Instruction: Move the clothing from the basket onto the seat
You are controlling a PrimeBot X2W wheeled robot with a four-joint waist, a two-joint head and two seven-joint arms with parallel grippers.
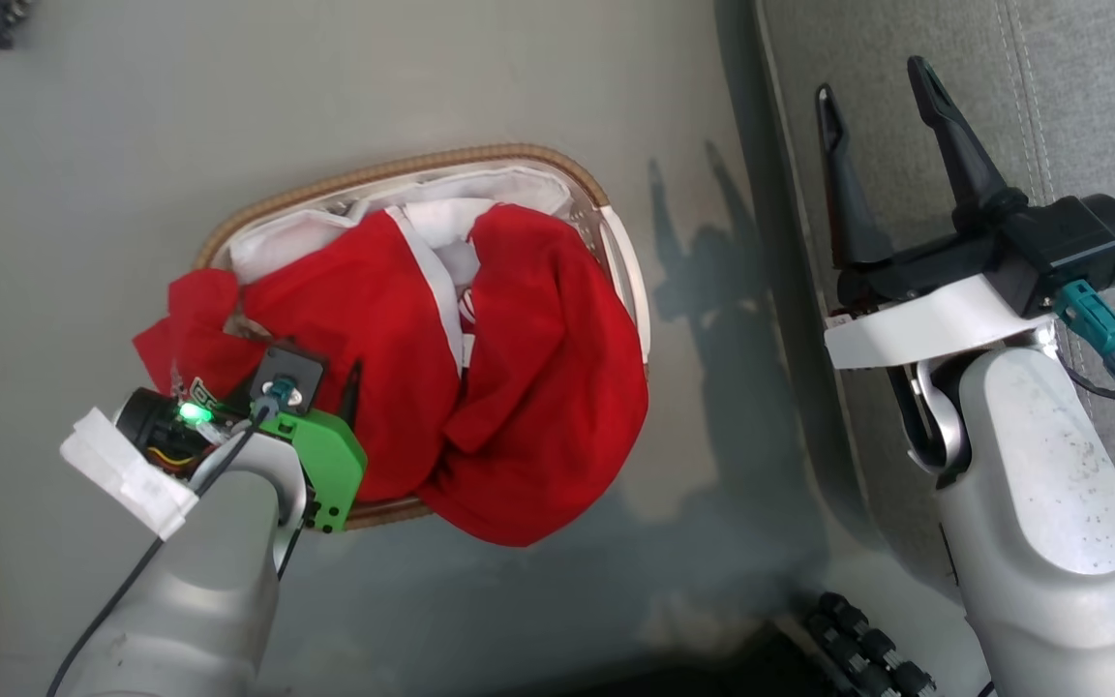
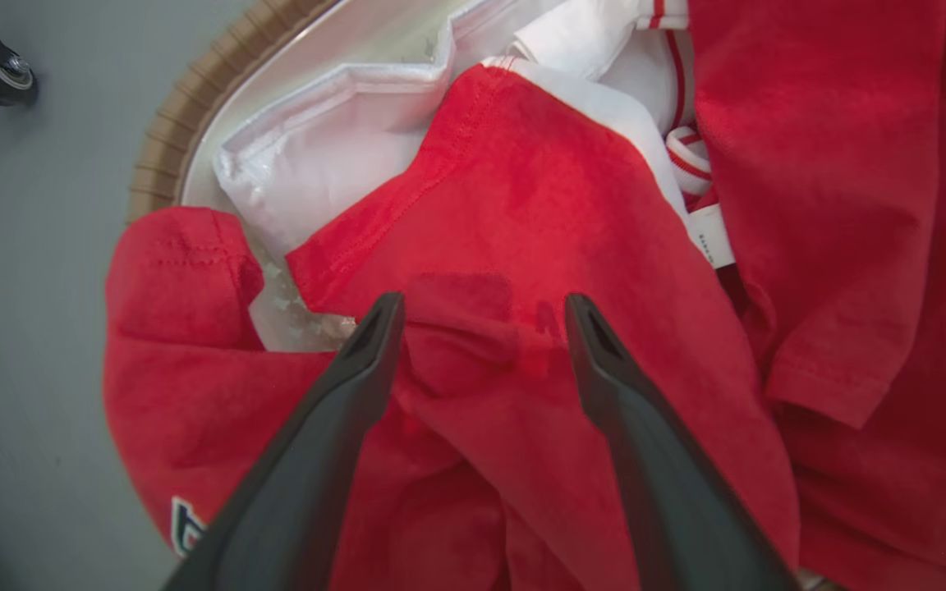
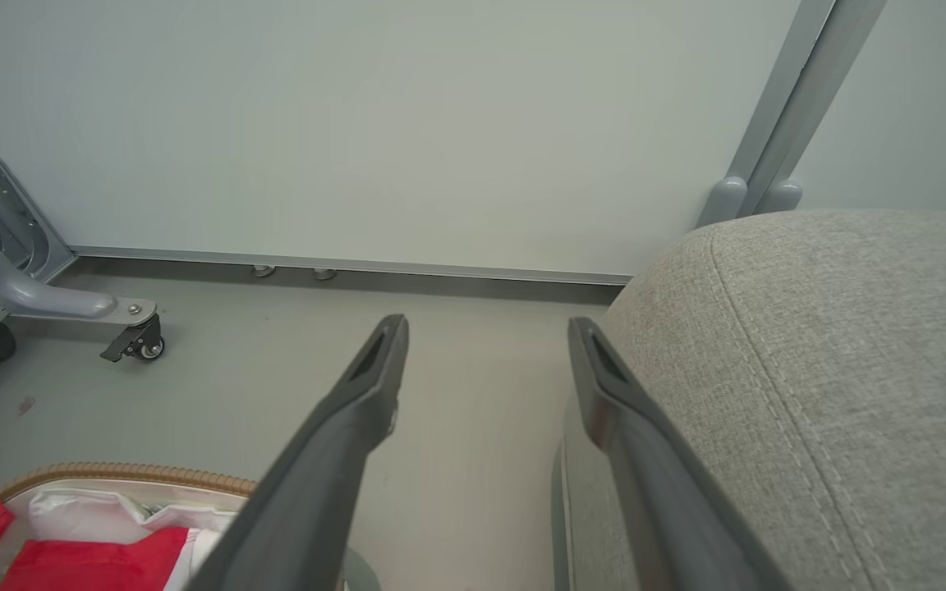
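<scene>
Head view: the clothing lies heaped in the basket, spilling over its rim at 5 o'clock and 9 o'clock; none is on the seat, which lies at 3 o'clock from the basket across bare floor. The left gripper dips into the heap at 7 o'clock; the right gripper hangs over the seat edge, its jaws spread and empty.

Left wrist view: the left jaws stand wide apart, a raised red fold between their tips, nothing clamped; the white liner sheet is exposed at 11 o'clock, just beside that fold. We judge that a deep closure here could take liner with fabric, and a lift would then drag or tip the basket; a shallow closure could let the fold slip. The two red pieces overlap, so one may pull the other onto the floor.

Right wrist view: the right jaws are open; the seat fills 3 o'clock, the basket 8 o'clock.
</scene>
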